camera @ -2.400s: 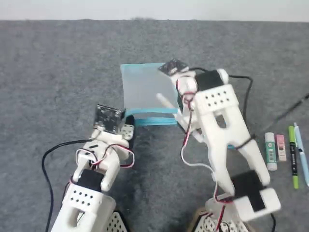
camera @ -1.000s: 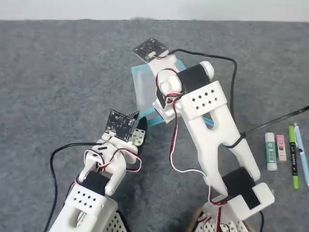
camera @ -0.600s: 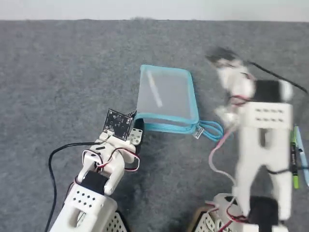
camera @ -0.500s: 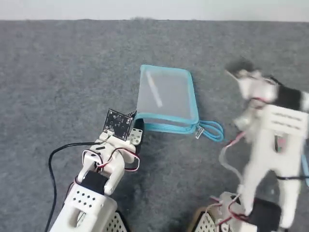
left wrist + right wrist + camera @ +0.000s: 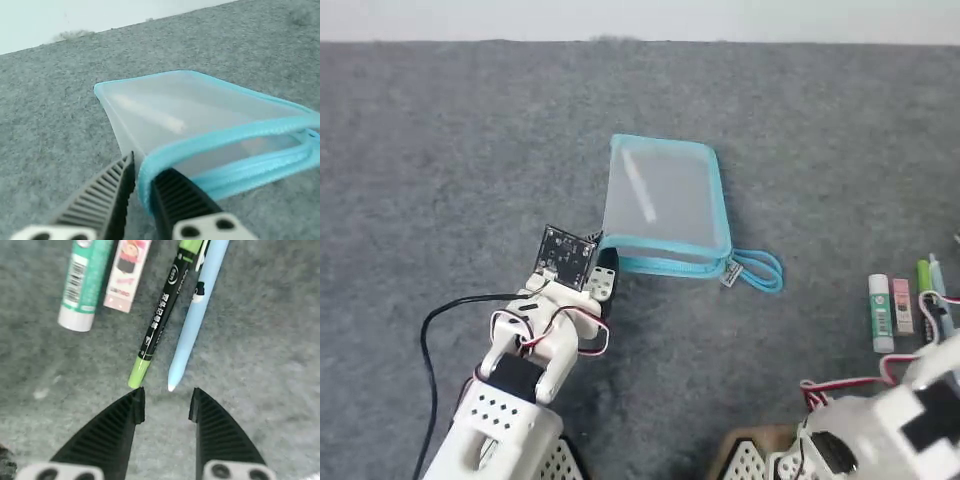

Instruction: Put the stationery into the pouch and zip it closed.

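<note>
Black-ribbed left hand [image 5: 144, 170] pinches the pouch [image 5: 200, 115] by its corner

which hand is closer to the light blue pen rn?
Right. The right hand sits open just short of the tip of the light blue pen; the left hand is across the table, pinching a corner of the pouch.

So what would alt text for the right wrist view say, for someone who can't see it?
The right gripper hangs open just short of the tips of a green-and-black pen and a light blue pen lying side by side on a grey mat. Beside them lie a pink eraser and a green-and-white glue stick.
</note>
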Robot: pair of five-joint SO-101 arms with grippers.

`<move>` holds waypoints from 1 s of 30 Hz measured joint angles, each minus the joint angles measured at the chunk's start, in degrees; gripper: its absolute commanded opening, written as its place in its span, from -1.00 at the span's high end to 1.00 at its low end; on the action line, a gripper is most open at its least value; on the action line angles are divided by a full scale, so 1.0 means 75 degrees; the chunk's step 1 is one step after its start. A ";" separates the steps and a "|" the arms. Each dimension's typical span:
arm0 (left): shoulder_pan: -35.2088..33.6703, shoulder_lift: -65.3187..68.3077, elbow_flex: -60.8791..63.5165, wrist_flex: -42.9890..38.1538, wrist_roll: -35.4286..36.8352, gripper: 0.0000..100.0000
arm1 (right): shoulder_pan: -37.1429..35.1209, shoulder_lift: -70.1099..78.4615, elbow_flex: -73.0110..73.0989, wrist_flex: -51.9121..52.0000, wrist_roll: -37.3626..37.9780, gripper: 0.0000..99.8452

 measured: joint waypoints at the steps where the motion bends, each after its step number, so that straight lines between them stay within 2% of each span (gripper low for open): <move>1: 0.0000 0.0000 0.0000 0.0000 0.0000 0.98 | 0.0012 0.0270 -0.0035 -0.0059 0.0000 0.72; 15: 0.0000 0.0000 0.0000 0.0000 0.0000 0.98 | 0.0082 0.2954 -0.1676 -0.0176 0.0000 0.74; 17: 0.0000 0.0000 0.0000 0.0000 0.0000 0.98 | 0.0082 0.3118 -0.1829 -0.0176 0.0012 0.83; 19: 0.0000 0.0000 0.0000 0.0000 0.0000 0.98 | 0.0094 0.3188 -0.1922 -0.0176 0.0012 1.00; 23: 0.0000 0.0000 0.0000 0.0000 0.0000 0.98 | 0.0164 0.3223 -0.2016 -0.0188 0.0000 0.99; 30: 0.0000 0.0000 0.0000 0.0000 0.0000 0.98 | -0.0012 0.1817 -0.2028 0.1371 -0.0645 0.99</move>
